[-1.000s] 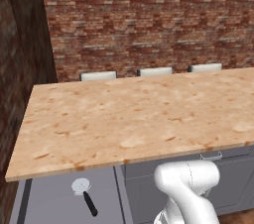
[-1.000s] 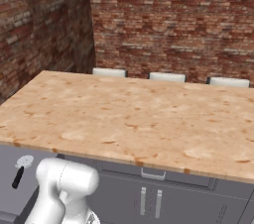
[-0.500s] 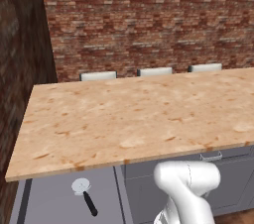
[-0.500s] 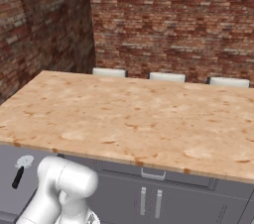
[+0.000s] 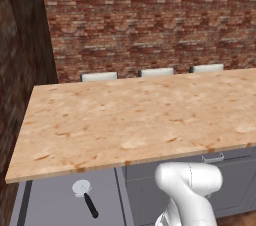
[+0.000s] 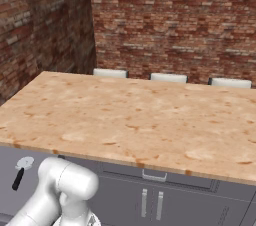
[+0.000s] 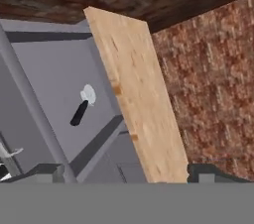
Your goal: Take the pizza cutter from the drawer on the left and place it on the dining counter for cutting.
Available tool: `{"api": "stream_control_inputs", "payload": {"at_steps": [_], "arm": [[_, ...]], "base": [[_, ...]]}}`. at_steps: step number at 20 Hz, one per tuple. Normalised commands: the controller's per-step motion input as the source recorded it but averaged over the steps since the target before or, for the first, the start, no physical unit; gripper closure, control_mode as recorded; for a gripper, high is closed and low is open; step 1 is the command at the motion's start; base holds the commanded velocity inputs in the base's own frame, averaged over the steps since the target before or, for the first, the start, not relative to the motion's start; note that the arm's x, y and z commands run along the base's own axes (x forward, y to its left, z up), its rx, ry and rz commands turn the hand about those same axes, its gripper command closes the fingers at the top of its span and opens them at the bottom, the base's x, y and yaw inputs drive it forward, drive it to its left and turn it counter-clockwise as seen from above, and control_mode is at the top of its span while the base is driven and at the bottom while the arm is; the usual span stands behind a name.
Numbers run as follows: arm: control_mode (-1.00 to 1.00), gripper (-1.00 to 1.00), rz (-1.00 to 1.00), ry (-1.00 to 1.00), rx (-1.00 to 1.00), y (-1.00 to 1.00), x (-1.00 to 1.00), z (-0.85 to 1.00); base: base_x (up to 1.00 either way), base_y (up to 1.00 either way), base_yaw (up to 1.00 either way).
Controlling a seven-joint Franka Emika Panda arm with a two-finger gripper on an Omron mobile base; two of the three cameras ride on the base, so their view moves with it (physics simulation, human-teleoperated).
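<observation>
Reaching down into the open drawer (image 5: 60, 195) at the near left is the step in hand, and it goes best if the gripper (image 7: 124, 171), jaws spread wide and holding nothing, drops over the black handle of the pizza cutter (image 5: 85, 197), which lies flat on the drawer floor with its wheel toward the far side. The overhanging near edge of the dining counter (image 5: 140, 120) sits just above the drawer, so the lift should come back toward the robot before rising; the countertop offers broad room for placing.
</observation>
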Motion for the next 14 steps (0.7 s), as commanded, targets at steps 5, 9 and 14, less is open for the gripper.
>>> {"api": "stream_control_inputs", "payload": {"at_steps": [5,9,14], "arm": [[-1.0,-1.0,-0.01,0.31,0.14,-0.19,0.9,0.32],[-1.0,-1.0,-0.01,0.32,0.14,-0.23,1.0,0.35],[-1.0,-1.0,0.0,0.34,0.17,-0.24,0.99,0.31]], "base": [[0.0,0.0,0.0],[0.0,0.0,0.0],[0.0,0.0,0.0]]}}
